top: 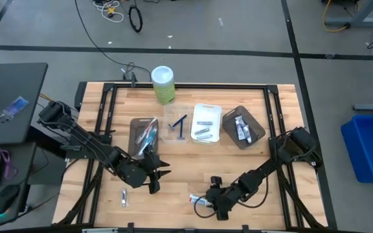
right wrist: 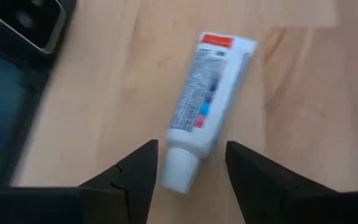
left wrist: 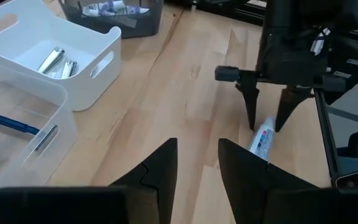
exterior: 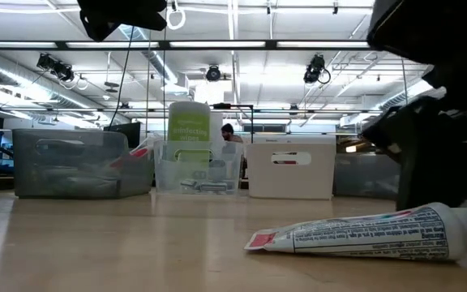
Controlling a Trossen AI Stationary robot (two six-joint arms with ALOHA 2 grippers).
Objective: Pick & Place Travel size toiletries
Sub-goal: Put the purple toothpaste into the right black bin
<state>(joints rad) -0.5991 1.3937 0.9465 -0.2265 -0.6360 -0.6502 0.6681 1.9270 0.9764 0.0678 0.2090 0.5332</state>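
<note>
Right gripper [right wrist: 188,165] apparently astride toothpaste tube [right wrist: 205,106]

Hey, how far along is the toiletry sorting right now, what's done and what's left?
Mostly done: items already lie in the four trays, such as the silver pieces in the white tray. In hand: the right claw, open, straddles the toothpaste tube lying on the table, not yet gripped. Left: that tube, plus a small item near the front edge. The left claw waits empty mid-table.

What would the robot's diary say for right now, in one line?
right gripper: open, straddling toothpaste tube cap | left gripper: open, empty, waiting mid-table
</note>
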